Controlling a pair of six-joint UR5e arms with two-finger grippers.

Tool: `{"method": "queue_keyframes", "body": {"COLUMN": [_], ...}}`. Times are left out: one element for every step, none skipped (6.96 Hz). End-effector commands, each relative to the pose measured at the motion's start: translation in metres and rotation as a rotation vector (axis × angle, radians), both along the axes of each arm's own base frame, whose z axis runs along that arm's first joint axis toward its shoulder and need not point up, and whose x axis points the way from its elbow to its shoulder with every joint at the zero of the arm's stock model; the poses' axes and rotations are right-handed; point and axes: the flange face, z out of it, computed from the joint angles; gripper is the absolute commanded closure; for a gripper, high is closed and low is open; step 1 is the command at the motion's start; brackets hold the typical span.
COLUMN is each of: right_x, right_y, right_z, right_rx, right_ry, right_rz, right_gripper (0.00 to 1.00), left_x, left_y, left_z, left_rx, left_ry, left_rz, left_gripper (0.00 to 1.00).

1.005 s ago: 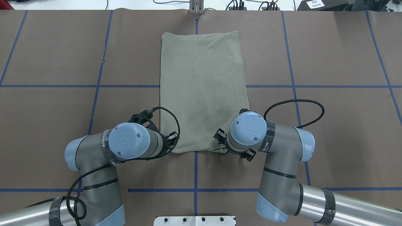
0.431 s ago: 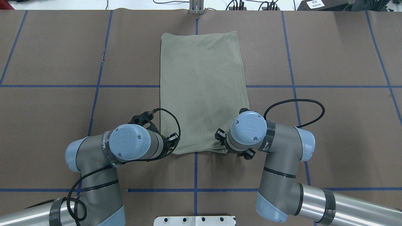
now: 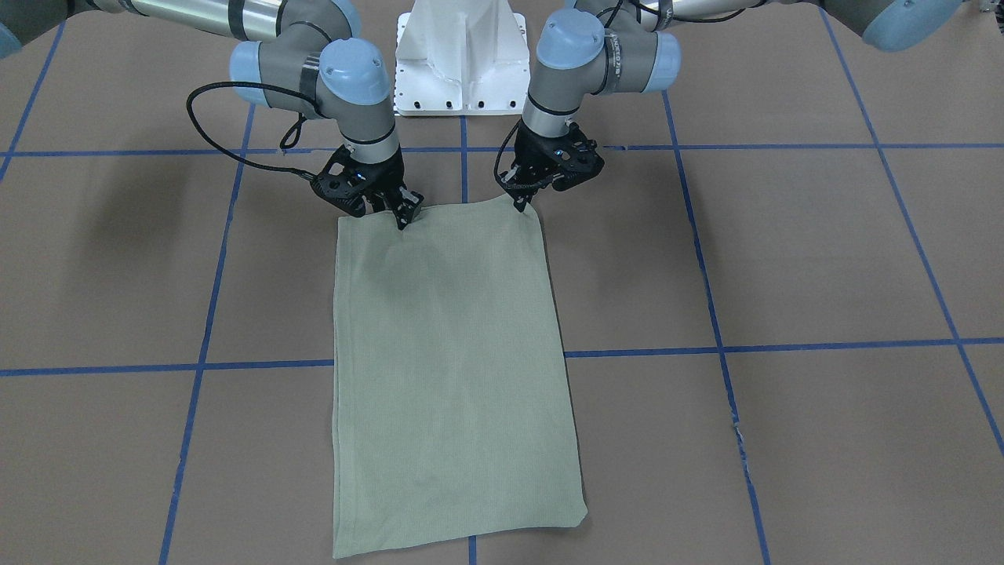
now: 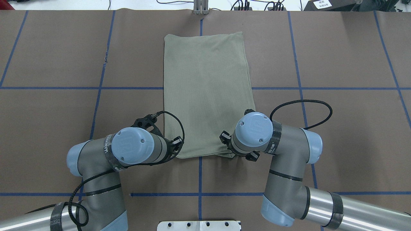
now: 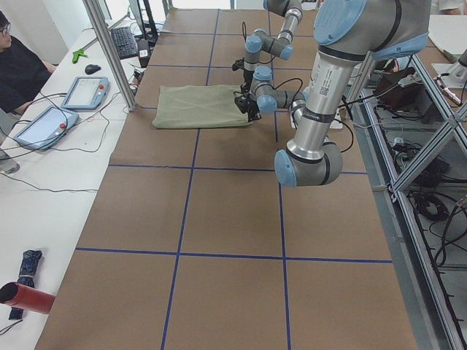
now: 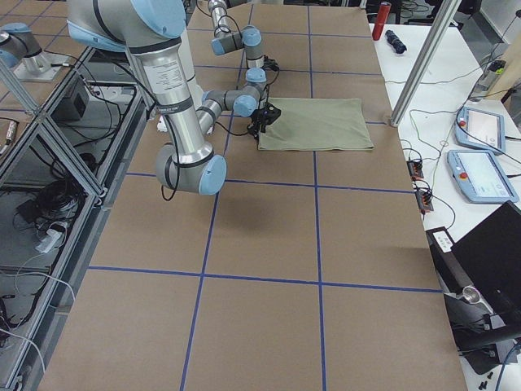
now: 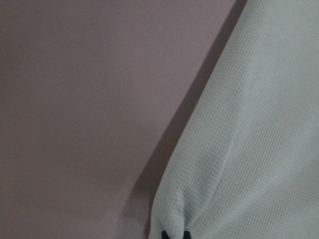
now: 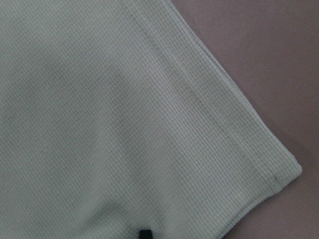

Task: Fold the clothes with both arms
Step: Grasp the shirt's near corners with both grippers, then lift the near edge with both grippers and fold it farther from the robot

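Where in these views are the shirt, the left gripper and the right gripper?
shirt (image 3: 447, 353): front-facing view, middle of the fabric.
left gripper (image 3: 520, 205): front-facing view, between its fingertips.
right gripper (image 3: 403, 218): front-facing view, between its fingertips.

The left arm (image 4: 93, 157) and right arm (image 4: 289, 150) each bend at the elbow and turn inward, wrists pointing steeply down, with the two hands level with each other. The left hand (image 3: 520, 204) is pinched closed on one near corner of the shirt (image 3: 451, 353). The right hand (image 3: 402, 216) is closing on the other near corner.
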Motion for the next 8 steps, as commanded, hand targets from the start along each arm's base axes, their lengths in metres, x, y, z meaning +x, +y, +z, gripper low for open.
{"method": "queue_keyframes", "body": {"right_x": [0.002, 0.003, 0.005, 0.008, 0.018, 0.026, 0.037, 0.06], "right_y": [-0.002, -0.002, -0.001, -0.002, 0.0, 0.003, 0.006, 0.018], "right_z": [-0.003, -0.007, -0.01, -0.014, -0.023, -0.031, -0.037, -0.035], "right_rx": [0.001, 0.002, 0.002, 0.004, 0.012, 0.018, 0.024, 0.031], "right_ry": [-0.003, -0.011, -0.019, -0.026, -0.049, -0.068, -0.09, -0.108], "right_rz": [0.004, 0.006, 0.012, 0.016, 0.016, 0.017, 0.014, 0.003], "right_gripper": [1.0, 1.0, 1.0, 1.0, 1.0, 1.0, 1.0, 1.0], "left_x": [0.0, 0.0, 0.001, -0.001, -0.009, -0.013, -0.028, -0.052], "left_y": [0.001, 0.001, 0.0, 0.001, 0.008, 0.024, 0.043, 0.069], "left_z": [-0.001, -0.001, -0.002, -0.004, -0.013, -0.023, -0.027, -0.037], "left_rx": [0.001, 0.001, 0.001, 0.004, 0.012, 0.02, 0.027, 0.032], "left_ry": [0.002, 0.002, 0.003, 0.005, 0.027, 0.052, 0.077, 0.096], "left_rz": [0.001, 0.001, 0.001, 0.001, 0.007, 0.03, 0.051, 0.083], "left_gripper": [1.0, 1.0, 1.0, 1.0, 1.0, 1.0, 1.0, 1.0]}}
